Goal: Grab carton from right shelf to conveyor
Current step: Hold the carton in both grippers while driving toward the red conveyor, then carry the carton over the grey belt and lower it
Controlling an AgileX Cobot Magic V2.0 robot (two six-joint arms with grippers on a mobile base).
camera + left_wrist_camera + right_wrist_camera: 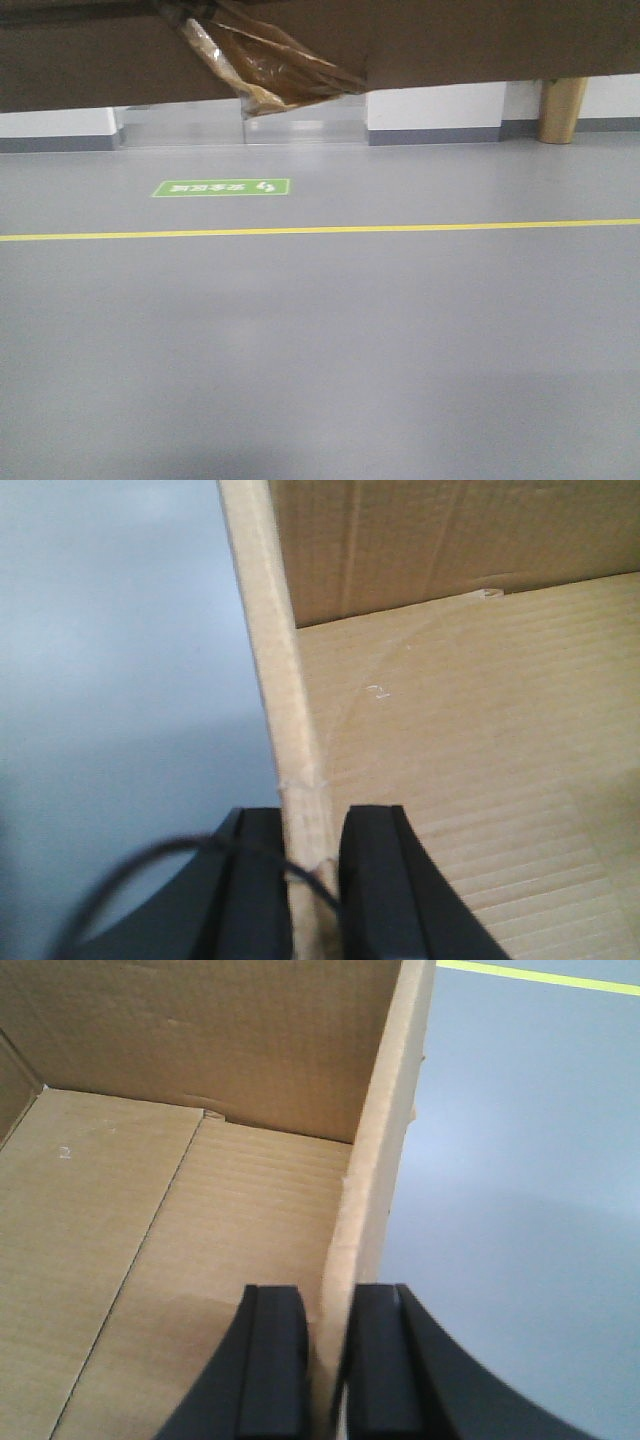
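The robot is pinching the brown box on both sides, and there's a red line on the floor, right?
Nearly. The line on the floor is yellow, not red; the exterior front-facing view shows it. The rest holds: the left end effector and the right end effector each pinch a side wall of the brown carton.

Front camera faces low across the floor [320, 350], under the carton [480, 40]. Wrist cameras look closely down opposite carton walls, sharing its interior.
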